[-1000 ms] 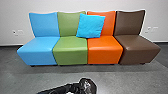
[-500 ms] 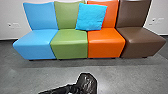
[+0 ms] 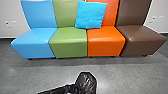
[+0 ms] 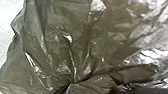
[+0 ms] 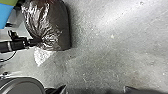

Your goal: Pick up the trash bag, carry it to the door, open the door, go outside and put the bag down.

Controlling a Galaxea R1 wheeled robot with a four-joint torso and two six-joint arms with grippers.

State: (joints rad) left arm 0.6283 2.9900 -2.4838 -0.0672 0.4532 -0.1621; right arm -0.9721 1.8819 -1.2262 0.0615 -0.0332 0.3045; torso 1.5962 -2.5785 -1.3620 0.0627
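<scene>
Your left pincer (image 5: pixel 37 42) was clenched nearly closed on the shiny black plastic trash bag (image 5: pixel 56 23), its gathered neck between the tips, bulk just beyond.

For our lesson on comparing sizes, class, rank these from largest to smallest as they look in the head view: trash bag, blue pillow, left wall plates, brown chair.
1. Brown chair
2. Blue pillow and trash bag: too alike to rank
3. Left wall plates

The head view's edges cut off the trash bag (image 3: pixel 87 81) below and, it seems, the seat backs (image 3: pixel 133 12) above.
</scene>
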